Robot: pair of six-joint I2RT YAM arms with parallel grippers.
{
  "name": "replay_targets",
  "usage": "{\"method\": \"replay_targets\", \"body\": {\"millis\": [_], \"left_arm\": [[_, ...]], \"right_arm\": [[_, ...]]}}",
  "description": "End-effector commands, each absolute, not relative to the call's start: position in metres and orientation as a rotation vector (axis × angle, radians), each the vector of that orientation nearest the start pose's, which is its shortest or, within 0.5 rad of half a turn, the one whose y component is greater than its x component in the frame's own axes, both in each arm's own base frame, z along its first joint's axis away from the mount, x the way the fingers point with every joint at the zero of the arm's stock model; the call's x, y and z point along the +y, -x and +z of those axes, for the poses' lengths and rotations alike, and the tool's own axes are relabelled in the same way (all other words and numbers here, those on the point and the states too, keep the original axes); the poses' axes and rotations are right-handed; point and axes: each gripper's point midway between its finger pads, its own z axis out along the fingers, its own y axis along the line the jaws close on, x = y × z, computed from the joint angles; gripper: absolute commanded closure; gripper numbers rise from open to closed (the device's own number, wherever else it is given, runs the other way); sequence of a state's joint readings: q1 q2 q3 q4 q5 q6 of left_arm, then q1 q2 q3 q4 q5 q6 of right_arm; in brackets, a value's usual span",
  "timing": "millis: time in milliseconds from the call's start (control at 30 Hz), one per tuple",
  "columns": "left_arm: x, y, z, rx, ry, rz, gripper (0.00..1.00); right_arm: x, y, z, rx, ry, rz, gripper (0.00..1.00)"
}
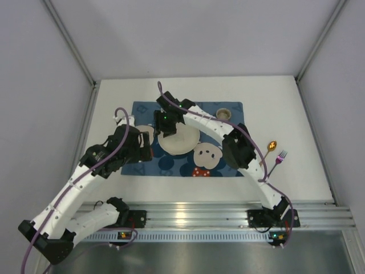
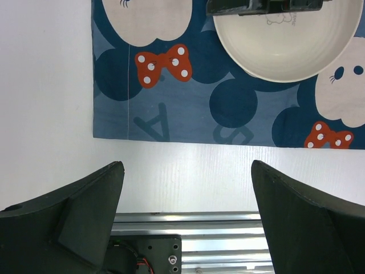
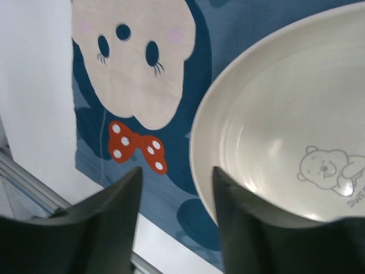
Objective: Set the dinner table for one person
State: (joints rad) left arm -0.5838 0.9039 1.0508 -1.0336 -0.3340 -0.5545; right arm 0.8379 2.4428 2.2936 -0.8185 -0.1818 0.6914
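Note:
The white dinner table carries a dark blue cartoon-mouse placemat. A white plate with a bear drawing lies on the mat's middle. My right gripper is open just over the plate's left rim. In the right wrist view its gripper has one finger over the plate and one over the mat. My left gripper is wide open and empty at the mat's left side. In the left wrist view that gripper hovers over bare table beside the mat and plate.
A small beige cup stands on the mat's far right corner. A gold spoon and a purple fork lie on the table right of the mat. An aluminium rail runs along the near edge. Walls close in both sides.

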Motion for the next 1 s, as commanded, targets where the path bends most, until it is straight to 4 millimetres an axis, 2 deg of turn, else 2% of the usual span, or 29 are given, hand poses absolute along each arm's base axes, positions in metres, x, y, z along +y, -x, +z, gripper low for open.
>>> {"method": "replay_targets", "body": {"millis": [0,67,133,167,233,267,300,333,367,400,433,467,500,533,567,600,633,667,700,767,800,867,967], "left_arm": [[-0.086,-0.204,0.203,2.394,0.101,-0.096,0.01],[-0.087,-0.205,0.204,2.393,0.093,-0.095,0.02],[-0.089,-0.206,0.204,2.397,0.081,-0.100,0.02],[-0.091,-0.207,0.205,2.391,0.080,-0.106,0.02],[-0.093,-0.209,0.204,2.396,0.071,-0.108,0.01],[-0.094,-0.210,0.205,2.391,0.070,-0.116,0.02],[-0.095,-0.210,0.204,2.393,0.067,-0.116,0.02],[-0.096,-0.211,0.203,2.397,0.064,-0.121,0.02],[-0.099,-0.212,0.201,2.394,0.061,-0.136,0.01],[-0.100,-0.212,0.198,2.397,0.060,-0.144,0.01],[-0.102,-0.212,0.193,2.409,0.053,-0.148,0.02],[-0.106,-0.212,0.192,2.414,0.045,-0.170,0.01],[-0.109,-0.214,0.191,2.411,0.041,-0.182,0.02],[-0.110,-0.215,0.188,2.421,0.032,-0.181,0.02],[-0.112,-0.215,0.186,2.426,0.025,-0.190,0.02],[-0.114,-0.217,0.186,2.423,0.015,-0.192,0.02],[-0.114,-0.218,0.182,2.429,0.012,-0.188,0.02],[-0.115,-0.219,0.181,2.427,0.008,-0.187,0.01],[-0.117,-0.220,0.180,2.424,0.004,-0.196,0.01],[-0.121,-0.222,0.177,2.422,-0.011,-0.214,0.02],[-0.123,-0.222,0.175,2.426,-0.017,-0.224,0.02],[-0.125,-0.224,0.171,2.433,-0.017,-0.227,0.02],[-0.128,-0.226,0.166,2.434,-0.022,-0.235,0.02]], "right_arm": [[0.494,-0.337,0.088,2.672,0.366,0.866,0.44],[0.491,-0.338,0.102,2.641,0.377,0.862,0.34],[0.488,-0.341,0.115,2.608,0.389,0.860,0.32],[0.485,-0.339,0.133,2.581,0.393,0.870,0.31],[0.476,-0.339,0.155,2.534,0.405,0.854,0.30],[0.464,-0.333,0.180,2.495,0.406,0.853,0.29],[0.453,-0.333,0.192,2.472,0.404,0.832,0.28],[0.438,-0.336,0.202,2.448,0.373,0.778,0.27],[0.413,-0.325,0.221,2.423,0.354,0.752,0.26],[0.394,-0.326,0.228,2.407,0.331,0.714,0.25],[0.361,-0.318,0.236,2.389,0.291,0.651,0.25],[0.342,-0.315,0.238,2.383,0.266,0.618,0.23],[0.314,-0.322,0.239,2.368,0.211,0.549,0.23],[0.287,-0.313,0.264,2.310,0.168,0.554,0.22],[0.262,-0.303,0.238,2.361,0.137,0.492,0.21],[0.231,-0.308,0.236,2.358,0.040,0.454,0.20],[0.202,-0.294,0.233,2.350,-0.011,0.438,0.19],[0.183,-0.290,0.230,2.344,-0.060,0.420,0.16],[0.152,-0.293,0.227,2.335,-0.150,0.373,0.14],[0.114,-0.274,0.216,2.342,-0.234,0.307,0.09],[0.090,-0.273,0.212,2.342,-0.305,0.255,0.08],[0.060,-0.260,0.199,2.381,-0.408,0.174,0.04],[0.040,-0.247,0.176,2.456,-0.510,0.111,0.00]]}}
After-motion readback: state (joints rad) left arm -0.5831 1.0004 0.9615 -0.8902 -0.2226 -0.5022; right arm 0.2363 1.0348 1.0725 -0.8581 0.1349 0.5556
